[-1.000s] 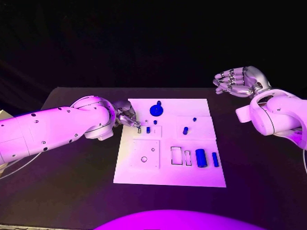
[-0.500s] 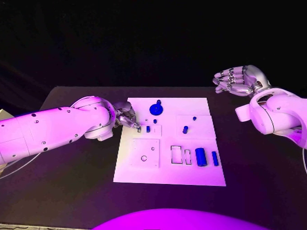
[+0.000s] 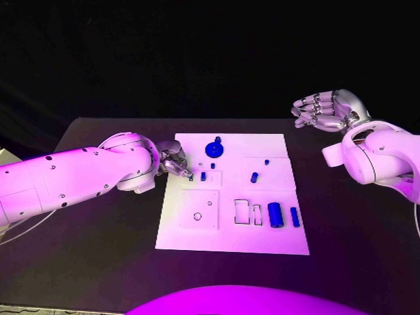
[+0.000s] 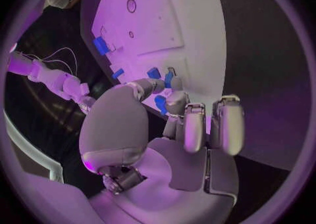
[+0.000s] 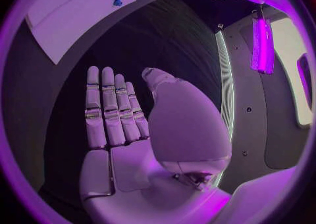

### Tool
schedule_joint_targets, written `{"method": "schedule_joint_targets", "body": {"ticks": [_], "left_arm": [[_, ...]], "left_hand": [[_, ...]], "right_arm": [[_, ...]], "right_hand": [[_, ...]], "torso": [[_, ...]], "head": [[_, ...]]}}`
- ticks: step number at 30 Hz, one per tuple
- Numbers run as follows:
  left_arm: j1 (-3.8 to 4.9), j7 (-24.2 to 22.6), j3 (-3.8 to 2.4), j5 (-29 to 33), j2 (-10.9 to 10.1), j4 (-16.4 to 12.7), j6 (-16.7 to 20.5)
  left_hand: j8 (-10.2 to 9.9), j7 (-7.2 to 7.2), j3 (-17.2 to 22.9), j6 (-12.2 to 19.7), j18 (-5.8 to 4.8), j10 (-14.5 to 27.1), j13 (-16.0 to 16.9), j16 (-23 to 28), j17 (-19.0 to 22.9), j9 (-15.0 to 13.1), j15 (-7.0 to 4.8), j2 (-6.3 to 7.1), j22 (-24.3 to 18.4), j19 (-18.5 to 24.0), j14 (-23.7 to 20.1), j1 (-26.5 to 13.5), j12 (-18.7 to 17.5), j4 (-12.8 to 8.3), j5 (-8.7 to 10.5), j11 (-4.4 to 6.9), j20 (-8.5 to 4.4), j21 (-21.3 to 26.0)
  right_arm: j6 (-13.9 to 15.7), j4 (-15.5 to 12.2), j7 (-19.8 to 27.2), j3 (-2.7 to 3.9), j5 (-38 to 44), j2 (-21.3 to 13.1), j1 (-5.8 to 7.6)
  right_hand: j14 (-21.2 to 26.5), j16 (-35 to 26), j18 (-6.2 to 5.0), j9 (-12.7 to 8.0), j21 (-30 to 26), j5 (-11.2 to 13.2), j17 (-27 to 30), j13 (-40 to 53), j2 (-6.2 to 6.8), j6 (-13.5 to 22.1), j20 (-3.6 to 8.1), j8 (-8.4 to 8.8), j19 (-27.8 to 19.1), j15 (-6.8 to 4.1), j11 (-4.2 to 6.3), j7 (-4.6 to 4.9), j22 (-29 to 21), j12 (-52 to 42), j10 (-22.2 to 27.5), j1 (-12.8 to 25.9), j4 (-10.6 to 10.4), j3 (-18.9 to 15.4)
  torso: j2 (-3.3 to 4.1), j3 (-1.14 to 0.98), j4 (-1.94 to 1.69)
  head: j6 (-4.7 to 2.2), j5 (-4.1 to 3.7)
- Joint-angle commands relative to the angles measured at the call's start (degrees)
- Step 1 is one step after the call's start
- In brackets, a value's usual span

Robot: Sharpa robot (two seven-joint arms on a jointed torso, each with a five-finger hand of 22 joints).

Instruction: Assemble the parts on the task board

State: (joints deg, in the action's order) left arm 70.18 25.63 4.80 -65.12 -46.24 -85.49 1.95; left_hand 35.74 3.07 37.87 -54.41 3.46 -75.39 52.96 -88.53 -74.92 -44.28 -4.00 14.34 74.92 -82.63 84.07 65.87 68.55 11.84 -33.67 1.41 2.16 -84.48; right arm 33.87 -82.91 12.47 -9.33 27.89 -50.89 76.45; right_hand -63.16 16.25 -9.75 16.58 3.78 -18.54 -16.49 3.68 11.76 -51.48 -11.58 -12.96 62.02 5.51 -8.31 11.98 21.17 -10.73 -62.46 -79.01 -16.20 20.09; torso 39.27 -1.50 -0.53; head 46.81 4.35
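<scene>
Fingers [image 4: 173, 97] of the left hand [image 3: 172, 158] pinch a small blue part [image 4: 168, 79] upright at the board's [image 3: 231, 244] left edge, slots just beyond. Right hand [image 3: 328, 111] hangs far back off the tabletop [image 3: 361, 236], fingers loosely curled, holding nothing. Left is nearer.
</scene>
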Motion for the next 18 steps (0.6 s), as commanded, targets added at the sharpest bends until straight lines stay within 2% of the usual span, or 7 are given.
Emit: {"method": "schedule_joint_targets", "body": {"ticks": [1,18], "left_arm": [[-0.04,-0.33,-0.01,-1.10,0.11,-0.04,-0.81],[-0.12,-0.27,0.00,-0.65,0.21,0.01,-2.04]], "left_hand": [[0.12,0.10,13.06,-0.42,-0.86,-0.29,-0.06,-0.34,-12.39,-0.04,-0.43,-0.68,4.99,-0.45,5.20,0.08,0.04,-13.31,-0.08,-0.14,-0.12,-0.27],[0.05,0.10,13.11,-0.43,-0.86,-0.27,-0.12,-0.33,-12.36,-0.03,-0.43,-0.69,4.97,-0.43,5.19,0.03,-0.04,-13.31,-0.02,-0.14,-0.13,-0.25]], "right_arm": [[-1.09,-0.02,0.56,0.01,0.02,0.03,-0.05],[-1.32,0.10,0.47,0.01,0.03,0.13,-0.11]], "right_hand": [[-0.29,-0.33,-0.83,-0.04,-0.06,-0.33,0.05,-0.06,0.03,-0.52,-0.07,0.39,0.37,-0.07,-0.07,0.08,-0.05,0.20,-0.44,0.52,0.09,0.36],[-0.43,-0.53,-0.83,-0.05,-0.07,-0.43,0.15,-0.07,0.06,-0.58,-0.05,0.47,0.50,-0.09,-0.06,0.06,-0.40,0.35,-0.54,0.47,0.15,0.43]], "torso": [[0.06,-0.03,0.02],[0.01,-0.04,0.01]], "head": [[0.05,0.02],[0.28,-0.09]]}}
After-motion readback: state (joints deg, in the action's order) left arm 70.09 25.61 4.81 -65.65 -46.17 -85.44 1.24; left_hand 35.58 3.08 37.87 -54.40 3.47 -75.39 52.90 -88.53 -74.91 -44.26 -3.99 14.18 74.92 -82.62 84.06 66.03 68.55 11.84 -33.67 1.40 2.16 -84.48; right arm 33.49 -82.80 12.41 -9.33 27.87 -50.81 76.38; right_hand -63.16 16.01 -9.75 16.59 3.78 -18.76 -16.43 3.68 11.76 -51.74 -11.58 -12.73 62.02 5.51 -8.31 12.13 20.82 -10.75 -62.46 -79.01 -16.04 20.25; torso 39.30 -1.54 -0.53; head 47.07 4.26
